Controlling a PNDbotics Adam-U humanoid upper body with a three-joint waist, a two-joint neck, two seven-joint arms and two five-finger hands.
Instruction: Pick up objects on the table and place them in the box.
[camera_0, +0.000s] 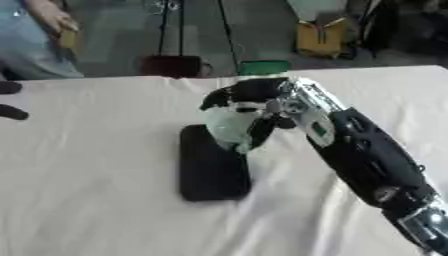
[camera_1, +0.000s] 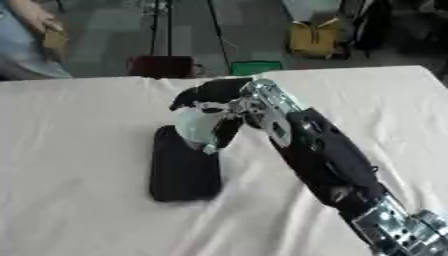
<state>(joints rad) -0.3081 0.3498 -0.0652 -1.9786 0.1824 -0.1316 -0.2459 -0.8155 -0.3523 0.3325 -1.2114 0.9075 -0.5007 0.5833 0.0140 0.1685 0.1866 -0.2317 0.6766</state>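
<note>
My right hand (camera_0: 249, 97) reaches in from the lower right, its fingers curled round a pale green-white rounded object (camera_0: 229, 127). The object hangs over the far end of a flat black rectangular box (camera_0: 213, 172) that lies in the middle of the white tablecloth. I cannot tell whether the object touches the box. Only a dark sliver of my left hand (camera_0: 10, 113) shows at the left edge of the left eye view.
A white cloth (camera_0: 96, 165) covers the whole table (camera_1: 70, 210). Beyond the far edge stand a green thing (camera_0: 262, 67), a dark red case (camera_0: 172, 65) and a yellow bag (camera_0: 320, 37) on the floor. A person stands at the far left.
</note>
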